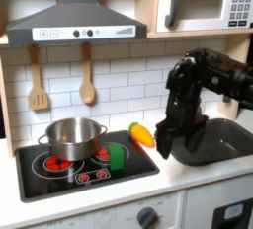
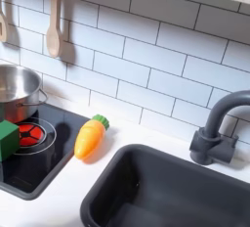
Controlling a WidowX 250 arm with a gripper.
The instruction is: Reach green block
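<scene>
On the black stovetop (image 1: 59, 179), the green block (image 1: 117, 156) stands upright just beside the steel pot (image 1: 71, 137) in the first exterior view, with the orange carrot toy (image 1: 142, 134) near it on the tabletop (image 1: 188, 179). Over the sink's (image 1: 229, 139) edge hangs the dark hand (image 1: 164, 146), apart from the block; its jaws stand open.

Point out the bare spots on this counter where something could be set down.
Free: the front strip of counter below the hob, and the sink basin. Crowded: the hob and the counter just right of it, where the steel pot, green block and carrot toy cluster, with the tool hanging just beside the carrot.
</scene>
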